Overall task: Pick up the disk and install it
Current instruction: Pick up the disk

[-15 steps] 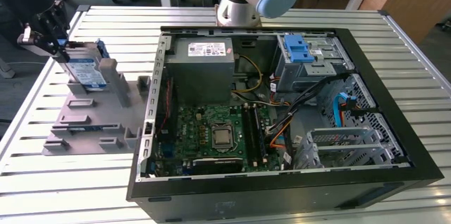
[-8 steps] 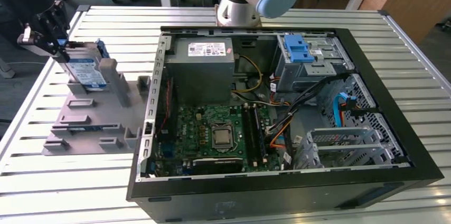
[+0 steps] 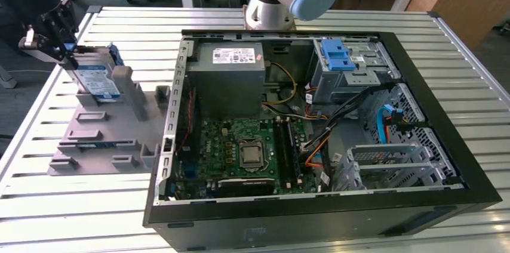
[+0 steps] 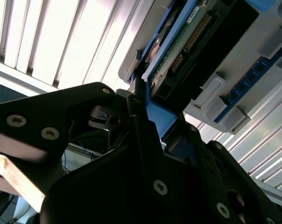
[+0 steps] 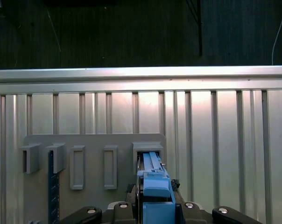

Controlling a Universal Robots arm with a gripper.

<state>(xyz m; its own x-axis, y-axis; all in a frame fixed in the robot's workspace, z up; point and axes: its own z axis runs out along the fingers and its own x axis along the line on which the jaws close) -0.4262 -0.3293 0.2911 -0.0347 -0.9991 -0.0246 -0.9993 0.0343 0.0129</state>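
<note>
Jaws: mine are clamped on the upper edge of the disk. In the second wrist view a black finger lies flat against its blue bracket. In the first wrist view the bracket sits between my two halves.
Disk attitude: upright on edge, label side turned towards the exterior camera.
Disk location: at the end slot of the rack, outside the case, so not installed.
Disk seating: the lower end meets the slot mouth. I cannot tell whether it rests inside or is raised a little.
Rack: grey, with a row of rectangular slots. It lies flat on the bench, just beside the case on the exterior view's left.
Other rack contents: a thin blue-edged board stands on edge near the opposite end of the row, well apart from the disk.
Case: black, lying on its side with the panel off and the interior open to view.
Case interior: the power supply is against the far wall and the motherboard is nearer the camera. The drive cage with a blue latch is in the far corner on the exterior view's right.
Arm: its base stands on the bench beyond the case's far wall.
Bench: ribbed metal, carrying the rack and the case.
</note>
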